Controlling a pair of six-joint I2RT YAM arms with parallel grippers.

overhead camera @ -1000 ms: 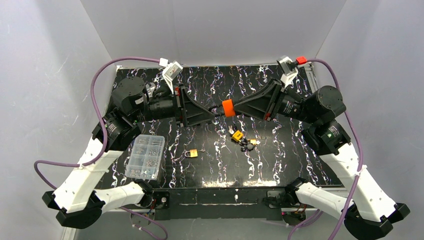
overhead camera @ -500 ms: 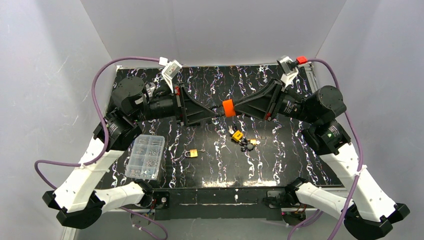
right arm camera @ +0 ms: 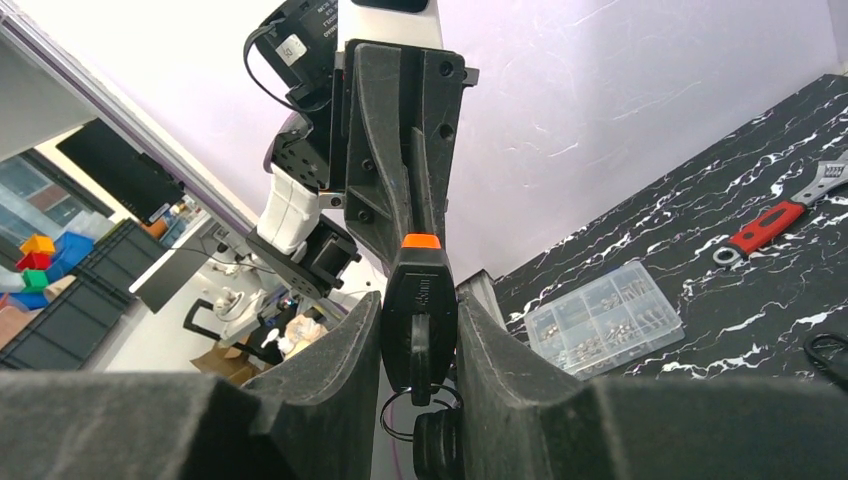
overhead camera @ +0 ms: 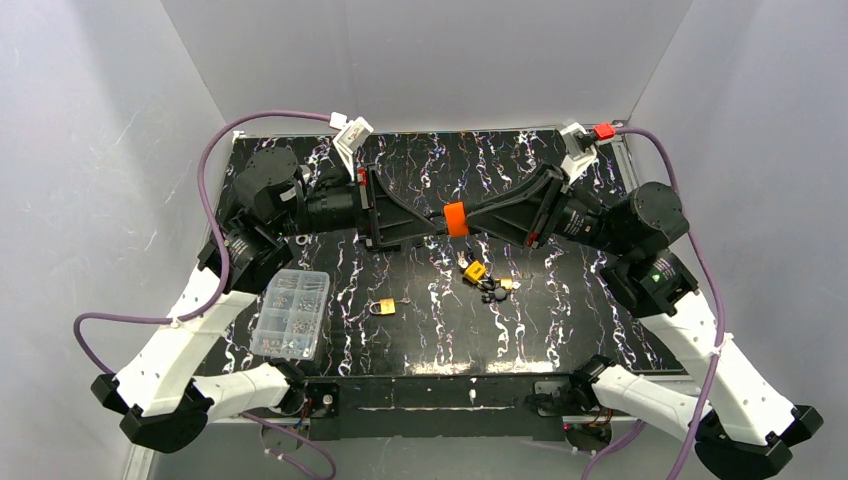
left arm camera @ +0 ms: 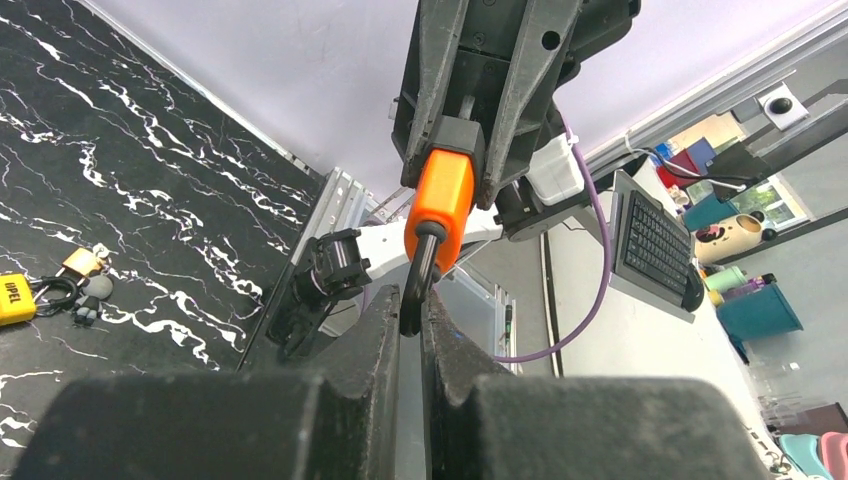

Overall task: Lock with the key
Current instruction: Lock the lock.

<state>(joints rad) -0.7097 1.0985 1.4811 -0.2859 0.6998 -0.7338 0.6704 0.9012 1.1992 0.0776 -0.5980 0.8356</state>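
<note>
The orange padlock (overhead camera: 455,217) is held in the air above the middle of the counter (overhead camera: 560,300), nearer its far edge than its near one. Its black shackle (left arm camera: 418,272) is pinched by the left gripper (left arm camera: 408,300). What is judged to be the black key head (right arm camera: 420,315), with a ring (right arm camera: 400,410) dangling from it, is clamped in the right gripper (right arm camera: 420,300). For the turn to be made well, both tools should be kept on one line, the shackle pressed fully home and held firm, and the twist applied about the key's own axis only, so that nothing is bent. The body is seen as a bright orange block, squared and smooth. The keyhole is hidden, and it cannot be told whether the shackle is seated.
</note>
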